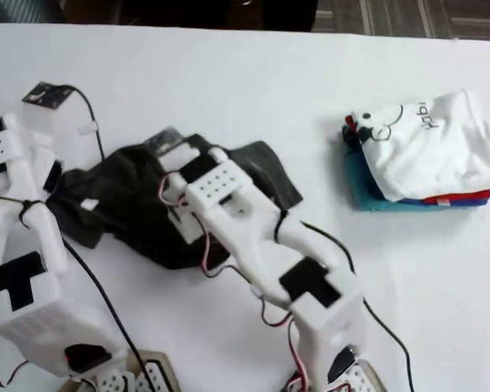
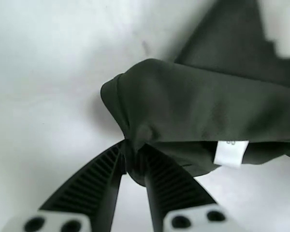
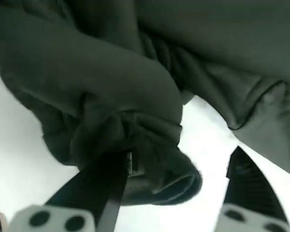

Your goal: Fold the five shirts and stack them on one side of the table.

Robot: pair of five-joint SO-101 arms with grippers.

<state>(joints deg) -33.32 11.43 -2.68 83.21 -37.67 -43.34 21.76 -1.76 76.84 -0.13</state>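
Left gripper (image 2: 134, 163) is clamping tight on a pinched fold of the black shirt (image 1: 118, 204). The cloth is bunching right at its fingertips and spreading out beyond them, with a white tag (image 2: 230, 153) hanging near the fingers. Right gripper (image 3: 181, 159) is sitting with jaws spread wide, gripping nothing. One finger (image 3: 99, 186) is lying against a crumpled wad of the same shirt; the other is standing apart over bare table (image 1: 229, 82). The shirt is lying crumpled between the two arms. Folded stack (image 1: 425, 151), white one on top, is sitting well apart from both grippers, out past the right arm.
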